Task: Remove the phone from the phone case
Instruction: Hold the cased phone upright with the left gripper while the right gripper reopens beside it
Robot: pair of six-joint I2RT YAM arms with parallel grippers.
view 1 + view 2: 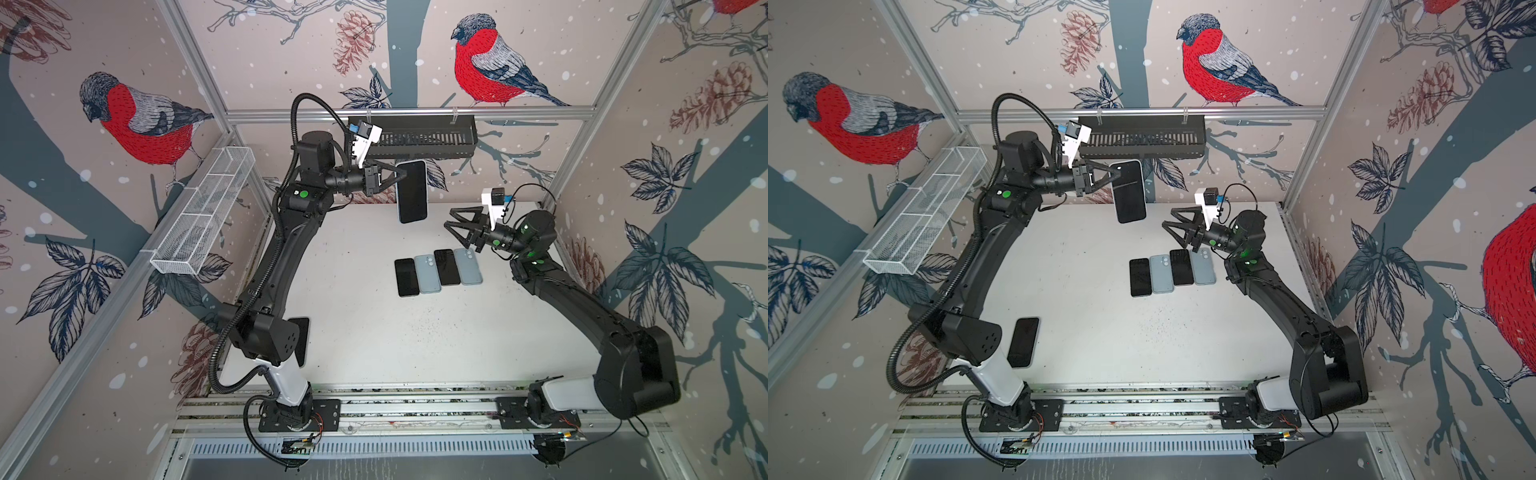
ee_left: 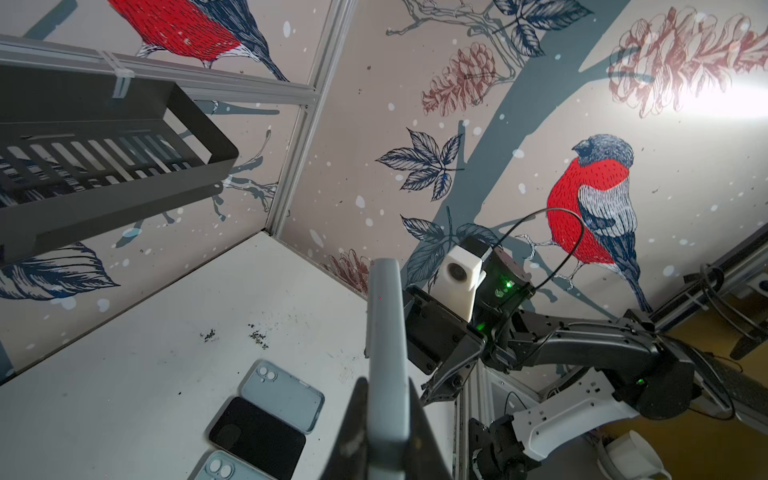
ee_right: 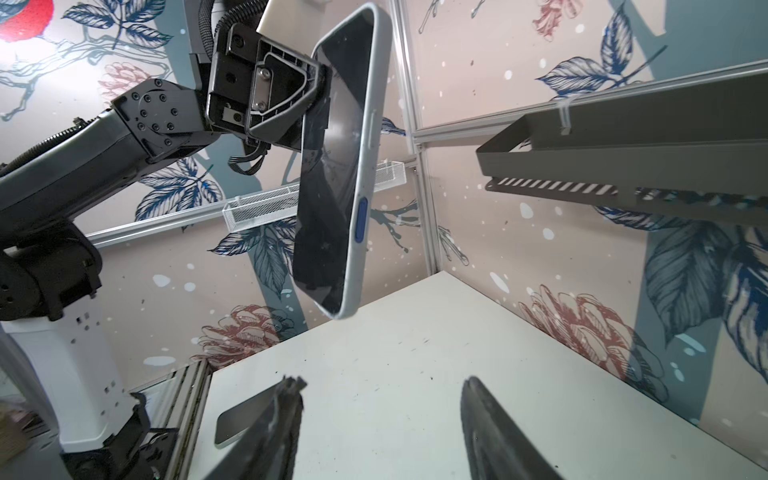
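L gripper [image 1: 398,177] clamped on phone [image 1: 411,193] in its case [image 3: 366,166], above table [image 1: 353,299]; R gripper [image 1: 449,219] jaws apart, empty.

The phone [image 1: 412,195] has a dark, blank screen. It sits snug inside a pale grey-blue phone case [image 3: 368,145] with a blue button on its side. It hangs nearly upright in the air, tipped a little, pinched near its top end by the left gripper [image 1: 400,175]. Down on the white table [image 1: 353,332], two black phones [image 1: 406,277] and two loose cases [image 1: 428,273] lie flat in a row.
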